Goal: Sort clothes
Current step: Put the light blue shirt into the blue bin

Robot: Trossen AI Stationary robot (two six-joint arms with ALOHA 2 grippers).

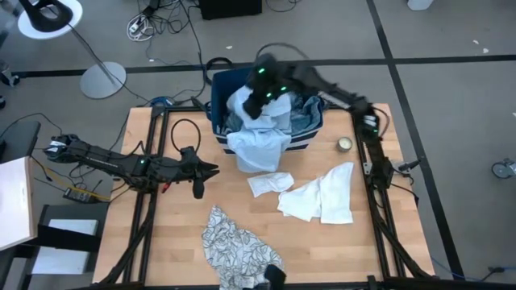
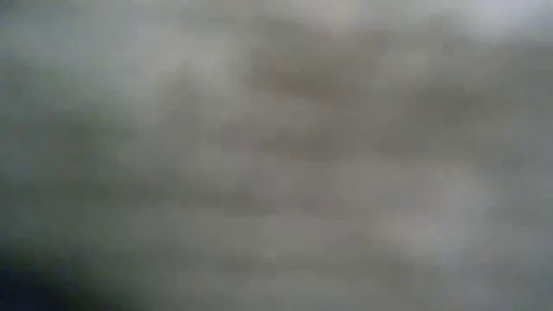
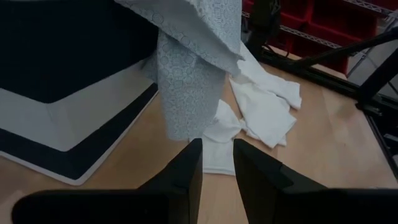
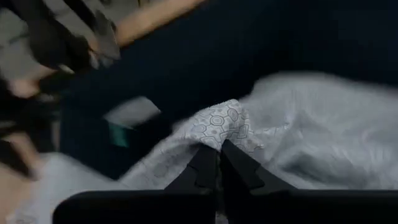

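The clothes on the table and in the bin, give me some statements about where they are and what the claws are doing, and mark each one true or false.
1. The right claw is shut on the pale blue patterned garment over the bin. True.
2. The pale blue patterned garment lies flat on the table. False: it hangs over the bin's front wall.
3. The leaf-print garment lies near the table's front edge. True.
4. The left claw holds a white garment. False: it is open and empty.
5. The white garments are inside the bin. False: they lie on the table.
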